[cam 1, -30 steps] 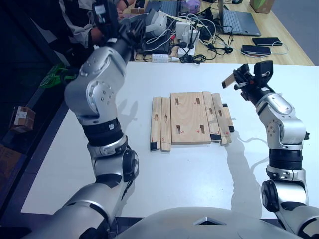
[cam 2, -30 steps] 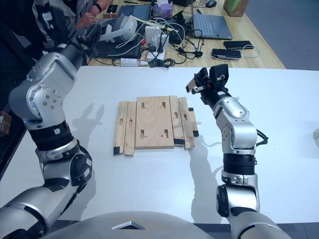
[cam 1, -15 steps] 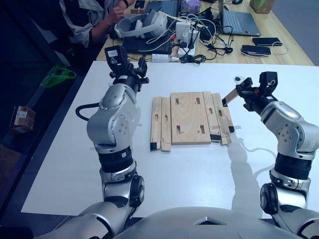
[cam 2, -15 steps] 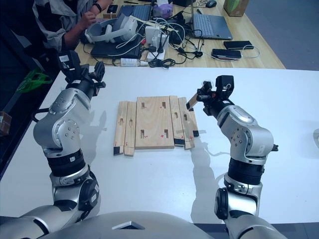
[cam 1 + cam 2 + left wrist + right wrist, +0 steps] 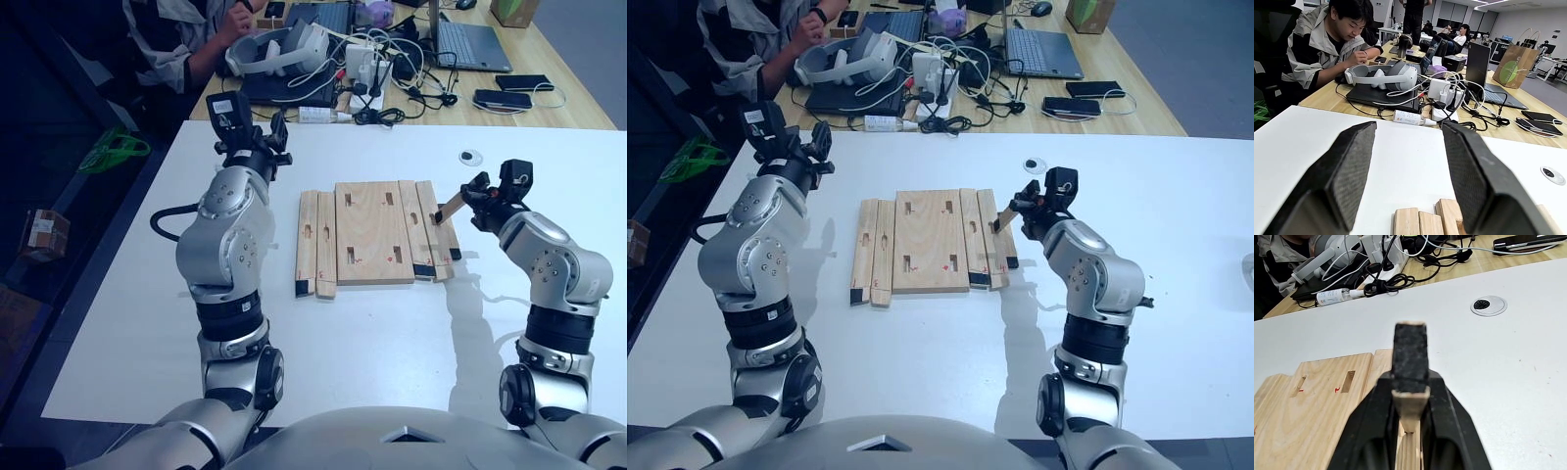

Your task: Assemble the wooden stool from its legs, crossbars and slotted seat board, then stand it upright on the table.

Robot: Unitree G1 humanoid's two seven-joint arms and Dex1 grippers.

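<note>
Stick [image 5: 1409, 350] (pale wood, black-capped end) clamped between right fingers [image 5: 1371, 426].

One seat board [image 5: 372, 233] and six wooden bars [image 5: 307, 240].

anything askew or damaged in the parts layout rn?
No damage or spill. Only one piece is out of the row: a wooden bar clamped in the right gripper, tilted, its lower end by the flat bars right of the seat board. Everything else lies flat and parallel beside the board.
</note>
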